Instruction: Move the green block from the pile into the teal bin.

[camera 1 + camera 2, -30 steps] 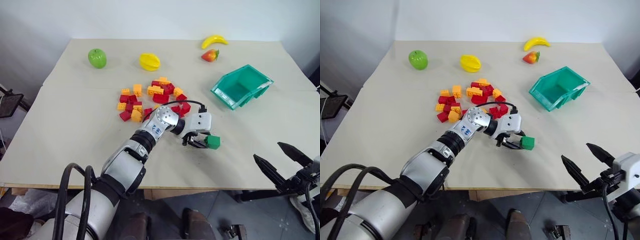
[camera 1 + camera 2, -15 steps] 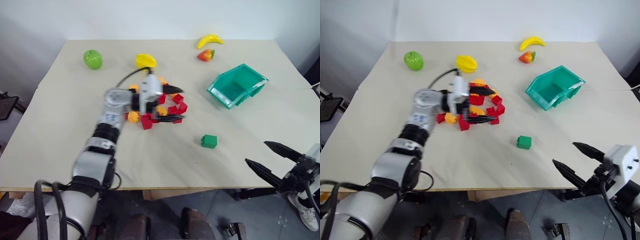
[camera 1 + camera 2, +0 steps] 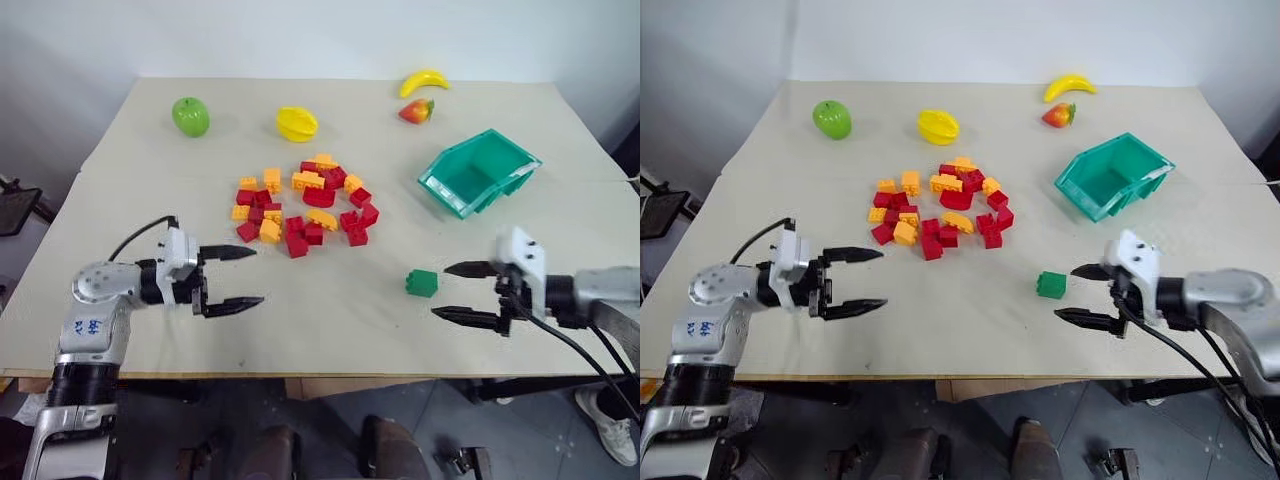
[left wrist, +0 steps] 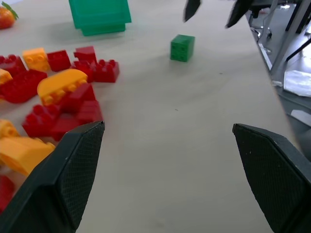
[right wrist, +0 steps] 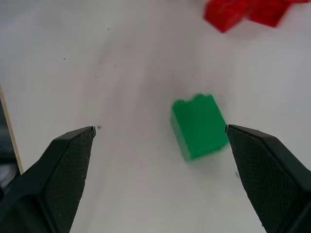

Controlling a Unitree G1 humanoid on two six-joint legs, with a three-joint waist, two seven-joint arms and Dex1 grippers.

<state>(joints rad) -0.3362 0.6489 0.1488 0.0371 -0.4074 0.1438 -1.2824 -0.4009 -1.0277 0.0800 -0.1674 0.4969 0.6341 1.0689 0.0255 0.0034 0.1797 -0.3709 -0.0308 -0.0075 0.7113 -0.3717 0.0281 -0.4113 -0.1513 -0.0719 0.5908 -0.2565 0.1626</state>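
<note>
Right gripper [image 3: 450,292] beside studded green block [image 3: 421,283]

From my station this reads as a robotics lab or test room, not a home. I see a plain beige rectangular table [image 3: 150,230] set against bare white walls [image 3: 300,35], laid out with props: a heap of red and orange plastic toy bricks [image 3: 300,205], plastic toy fruit [image 3: 298,123], and a teal plastic storage bin [image 3: 480,172]. Metal equipment legs [image 4: 272,29] stand beside the table.
</note>
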